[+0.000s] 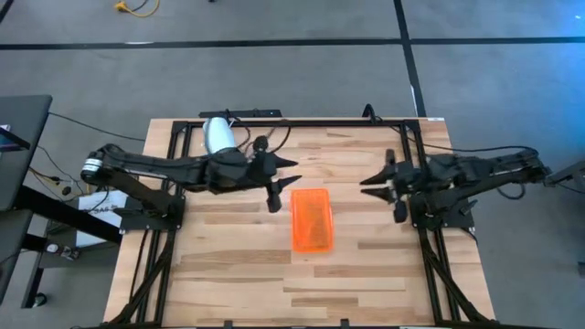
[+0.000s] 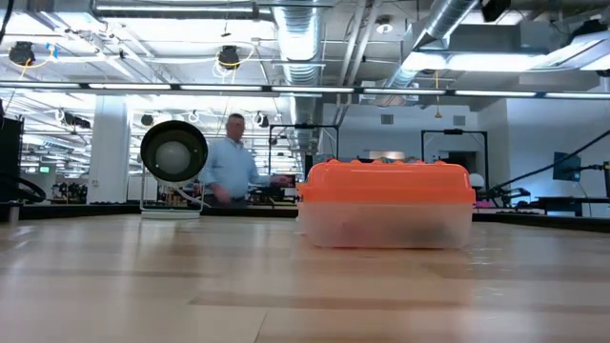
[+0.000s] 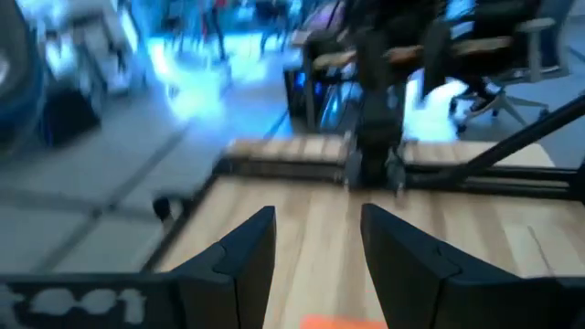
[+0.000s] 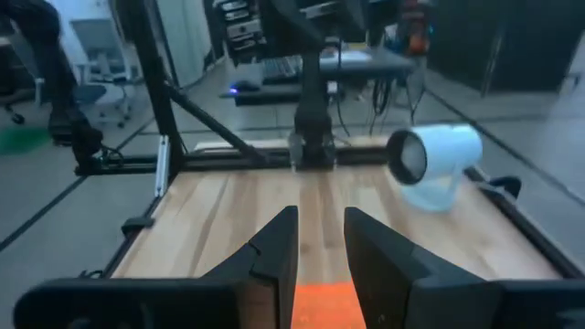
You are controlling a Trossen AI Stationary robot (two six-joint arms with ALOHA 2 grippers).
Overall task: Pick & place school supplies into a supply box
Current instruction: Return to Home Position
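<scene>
**One shut box mid-table, two grippers partly open on either side of it**

I count one supply box [image 1: 311, 219], one white cylinder [image 1: 218, 133], two arms and one person.

Starting left of the box, the left arm reaches in over the wooden table [image 1: 228, 274]. The white cylinder is held level on a stand beyond the box and to its left, well apart from it. In the low view it shows well to the left of the box, with its dark round face towards me.

The left gripper [image 1: 284, 185] is near the box's far left corner. Its two fingers are partly open with nothing between them, and its wrist view shows bare wood through the gap.

The box lies flat with its orange lid on. Through the cloudy tray in the low view I see only dim shapes, so I cannot count the school supplies.

To the right of the box, the right gripper [image 1: 367, 186] points towards it. Its fingers are parted by a narrower gap and hold nothing.

One person [image 2: 232, 167] is in the room behind the box.
</scene>
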